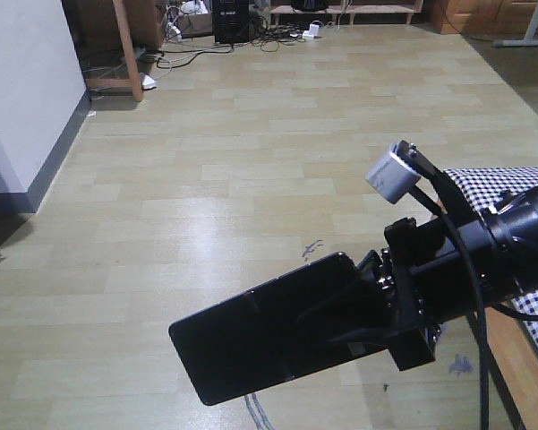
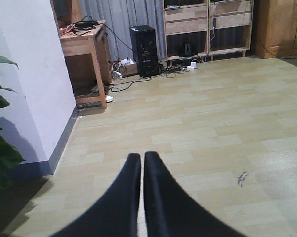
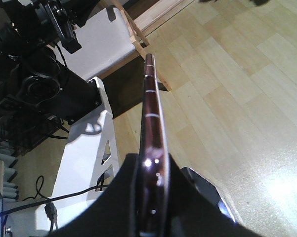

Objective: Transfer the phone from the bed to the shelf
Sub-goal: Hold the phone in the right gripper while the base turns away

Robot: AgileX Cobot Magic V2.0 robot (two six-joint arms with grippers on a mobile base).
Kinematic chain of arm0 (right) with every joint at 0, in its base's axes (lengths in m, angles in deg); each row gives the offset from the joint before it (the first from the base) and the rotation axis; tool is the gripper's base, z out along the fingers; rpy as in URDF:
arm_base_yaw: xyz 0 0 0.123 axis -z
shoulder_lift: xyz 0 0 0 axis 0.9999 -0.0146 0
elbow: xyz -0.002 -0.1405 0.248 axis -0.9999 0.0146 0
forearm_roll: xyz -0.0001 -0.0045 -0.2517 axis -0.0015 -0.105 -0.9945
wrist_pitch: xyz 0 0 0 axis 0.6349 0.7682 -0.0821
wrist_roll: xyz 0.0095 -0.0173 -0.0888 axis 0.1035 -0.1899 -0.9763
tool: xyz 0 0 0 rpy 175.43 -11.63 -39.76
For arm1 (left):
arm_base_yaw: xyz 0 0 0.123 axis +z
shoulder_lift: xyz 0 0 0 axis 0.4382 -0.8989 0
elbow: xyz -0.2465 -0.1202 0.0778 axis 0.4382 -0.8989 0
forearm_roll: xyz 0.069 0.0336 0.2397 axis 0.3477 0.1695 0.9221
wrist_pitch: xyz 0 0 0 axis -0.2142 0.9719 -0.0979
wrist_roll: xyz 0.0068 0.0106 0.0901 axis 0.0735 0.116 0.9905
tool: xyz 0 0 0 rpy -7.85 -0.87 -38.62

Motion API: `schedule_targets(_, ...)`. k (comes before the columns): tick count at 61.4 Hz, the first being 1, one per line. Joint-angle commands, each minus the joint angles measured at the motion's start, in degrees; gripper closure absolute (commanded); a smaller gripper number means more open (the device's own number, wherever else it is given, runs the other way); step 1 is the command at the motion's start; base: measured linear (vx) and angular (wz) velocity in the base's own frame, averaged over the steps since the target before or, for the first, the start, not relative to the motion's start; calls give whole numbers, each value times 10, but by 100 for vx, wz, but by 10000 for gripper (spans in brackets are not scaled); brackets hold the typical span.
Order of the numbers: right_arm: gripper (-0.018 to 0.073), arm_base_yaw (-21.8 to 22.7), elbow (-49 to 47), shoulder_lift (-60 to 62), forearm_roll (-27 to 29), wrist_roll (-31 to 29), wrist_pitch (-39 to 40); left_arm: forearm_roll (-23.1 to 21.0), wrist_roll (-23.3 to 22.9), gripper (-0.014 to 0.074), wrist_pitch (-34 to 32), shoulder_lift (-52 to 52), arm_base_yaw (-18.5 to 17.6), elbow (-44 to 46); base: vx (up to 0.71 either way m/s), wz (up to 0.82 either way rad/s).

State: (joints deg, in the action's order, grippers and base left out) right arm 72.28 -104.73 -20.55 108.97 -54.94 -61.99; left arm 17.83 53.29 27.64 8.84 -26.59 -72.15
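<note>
R gripper (image 1: pixel 354 313) was clamped on the phone (image 1: pixel 260 340), jaws shut on one short end w/ the flat faces pinched btw the pads. The phone's long axis ran straight out from the jaws, in line w/ the arm, and most of its length stuck out free past the fingertips. In the R wrist view it showed edge-on, pinkish rim up the middle, no skew visible in the grip. It hung over bare floor (image 1: pixel 251 179), off the bed (image 1: pixel 510 193), whose checked corner sat behind the jaws by the forearm. Pickup looked done; the carry was the step in hand.

L gripper (image 2: pixel 142 155) had its jaws together, tips touching or nearly so, nothing btw them.

Key relation: the shelf (image 2: pixel 207 27) stood well apart, across the room at the far wall, ahead and a bit right of the L jaws. The phone's free end didn't point that way. It pointed off to the left, over the bare floor.

Judged: only the R arm had the phone, so it does the placing. The base prob. has to cross the floor, and the wrist has to swing round so the free end leads into a compartment. Far ahead of the L jaws, a black PC tower (image 2: pixel 146 49) stood just left of the shelf and an orange-brown cabinet (image 2: pixel 279 24) right of it. End-only grip, long overhang: it could pivot if knocked on a board.
</note>
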Motion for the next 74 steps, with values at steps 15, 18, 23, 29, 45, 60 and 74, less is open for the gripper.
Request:
schedule_targets(15, 560, 0, -13, 16, 46, -5, -41, -3, -2, 596, -41, 5, -1, 15, 12, 1)
schedule_targets(18, 560, 0, -13, 16, 46, -5, -41, -3, -2, 596, -41, 5, -1, 15, 15, 5)
schedule_targets(23, 560, 0, -13, 16, 46, -5, -41, -3, -2, 596, -41, 5, -1, 15, 17, 4)
schedule_targets(29, 560, 0, -13, 16, 46, -5, -41, -3, -2, 596, -41, 5, -1, 15, 20, 3)
schedule_targets(45, 560, 0, -13, 16, 46, -5, -41, -3, -2, 596, -41, 5, -1, 15, 25, -1)
schedule_targets(60, 560, 0, -13, 16, 46, -5, -41, -3, -2, 596, -41, 5, -1, 15, 30, -3)
schedule_targets(74, 560, 0, -13, 16, 46, -5, -41, -3, -2, 596, -41, 5, -1, 15, 32, -3)
